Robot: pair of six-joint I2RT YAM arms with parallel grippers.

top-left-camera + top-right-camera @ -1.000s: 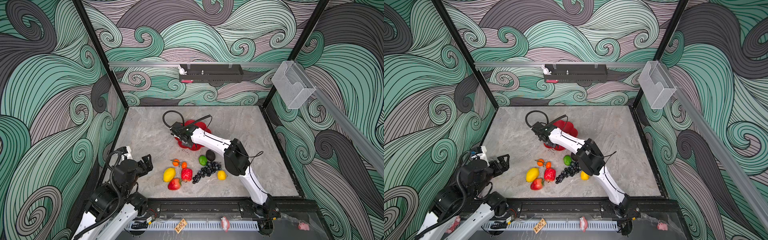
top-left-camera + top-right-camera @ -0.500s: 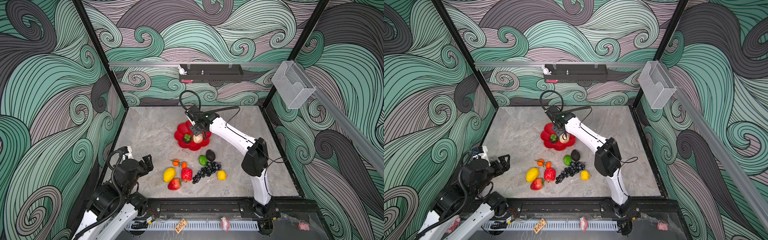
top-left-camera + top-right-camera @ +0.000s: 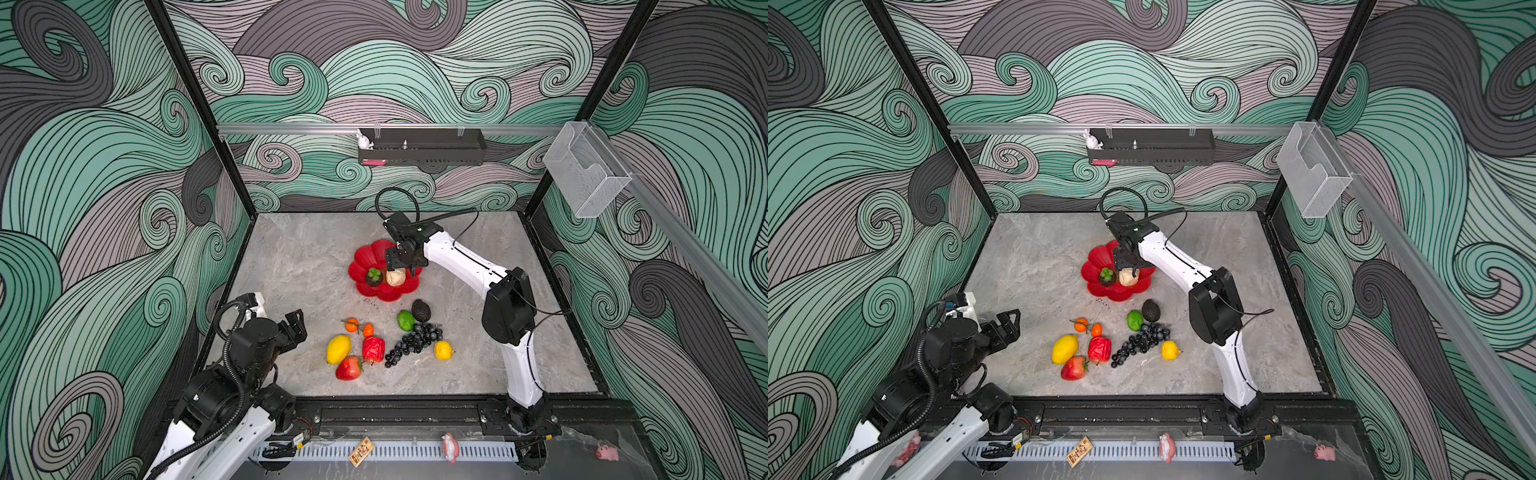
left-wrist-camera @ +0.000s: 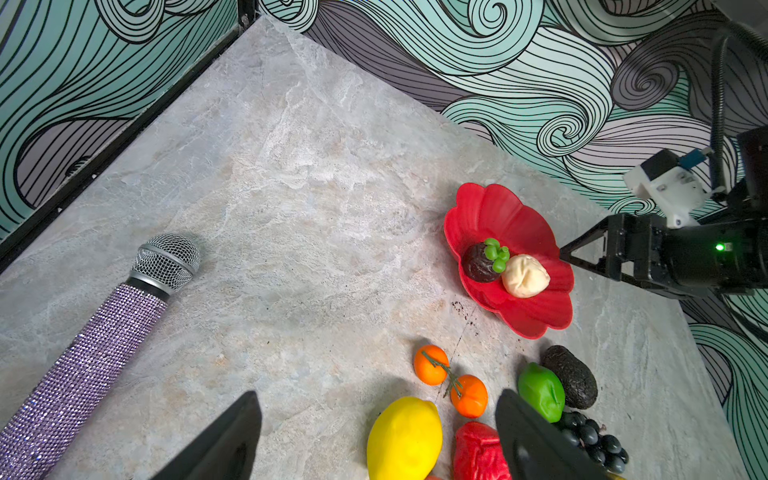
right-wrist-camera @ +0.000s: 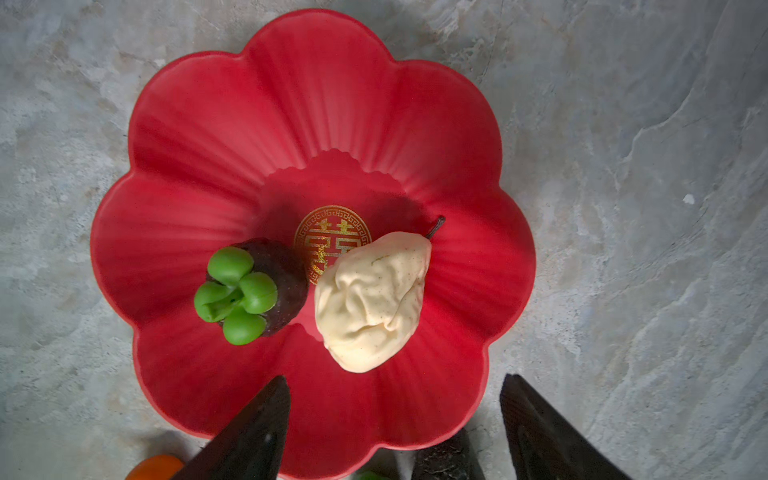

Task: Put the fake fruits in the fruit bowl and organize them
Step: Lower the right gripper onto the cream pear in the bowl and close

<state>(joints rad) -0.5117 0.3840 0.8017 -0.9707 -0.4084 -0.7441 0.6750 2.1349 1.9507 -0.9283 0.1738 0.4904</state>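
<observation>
Right end effector (image 5: pixel 395 378) gapes over dented cream pear (image 5: pixel 374 299) in scalloped red bowl (image 5: pixel 291 104)

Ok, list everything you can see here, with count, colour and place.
bowl: one, red, mid table
mangosteen: one, dark, green cap, in bowl
pear: one, cream, in bowl beside mangosteen
avocado: one, dark, table, near bowl
lime: one, green, beside avocado
oranges: two, orange, table
lemons: two, yellow, table
grapes: one bunch, black, table
apple: one, red, table front
lumpy fruit: one, red, by grapes
microphone: one, purple, table, left wrist view
toys: two at least, pink, front ledge
rabbit: one, white, on shelf
shelf: one, black, at back
left gripper: open, empty, front left
right gripper: open, empty, over bowl
</observation>
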